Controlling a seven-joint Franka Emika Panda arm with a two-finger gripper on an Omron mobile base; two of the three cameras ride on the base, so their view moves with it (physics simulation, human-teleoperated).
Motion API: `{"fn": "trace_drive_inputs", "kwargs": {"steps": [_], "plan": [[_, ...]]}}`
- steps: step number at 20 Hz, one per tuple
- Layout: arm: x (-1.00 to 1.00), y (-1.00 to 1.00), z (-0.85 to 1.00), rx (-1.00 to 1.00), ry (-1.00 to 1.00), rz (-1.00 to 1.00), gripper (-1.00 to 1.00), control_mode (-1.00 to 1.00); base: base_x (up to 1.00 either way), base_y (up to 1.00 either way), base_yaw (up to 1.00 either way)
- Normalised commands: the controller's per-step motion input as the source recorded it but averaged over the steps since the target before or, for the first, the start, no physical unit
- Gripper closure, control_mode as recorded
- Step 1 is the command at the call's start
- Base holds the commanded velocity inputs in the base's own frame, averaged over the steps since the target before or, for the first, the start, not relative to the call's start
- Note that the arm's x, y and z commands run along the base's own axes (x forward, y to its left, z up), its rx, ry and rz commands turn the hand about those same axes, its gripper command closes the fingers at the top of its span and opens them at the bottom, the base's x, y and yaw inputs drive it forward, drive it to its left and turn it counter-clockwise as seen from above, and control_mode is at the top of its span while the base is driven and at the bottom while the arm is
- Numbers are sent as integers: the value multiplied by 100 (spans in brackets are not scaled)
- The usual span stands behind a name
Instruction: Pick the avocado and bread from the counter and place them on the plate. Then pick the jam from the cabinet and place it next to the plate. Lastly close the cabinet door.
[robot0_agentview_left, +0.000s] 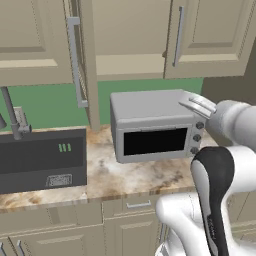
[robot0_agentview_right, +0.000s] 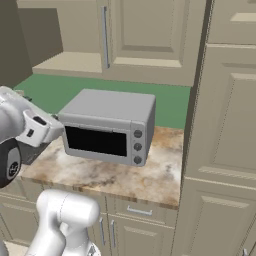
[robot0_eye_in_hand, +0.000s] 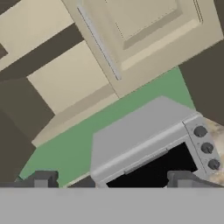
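Observation:
My gripper is open, its two dark fingertips wide apart with nothing between them. It hovers above the counter, beside the microwave's upper right corner, and faces up towards the cabinet. The cabinet stands open over the microwave, and its plain beige shelf looks bare. The cabinet door is swung out edge-on, with its long silver handle showing. The avocado, bread, plate and jam are out of view.
A grey microwave sits on the counter under the open cabinet. A dark sink with a tap lies to the left. A closed upper door with a bar handle hangs to the right, and a tall beige cabinet ends the counter.

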Motion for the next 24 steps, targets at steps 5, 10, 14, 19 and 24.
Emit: {"fn": "trace_drive_inputs", "kwargs": {"steps": [5,10,14,19,24], "plan": [[-74,0,0,-37,5,-12,-100,-100,0,0,0],[-40,0,0,-39,14,-7,-100,-100,0,0,0],[-38,1,0,-34,20,-4,-100,-100,0,0,0],[-27,0,0,-32,25,-2,-100,-100,0,0,0],[-12,7,-8,-39,19,-1,-100,-100,0,0,0]]}}
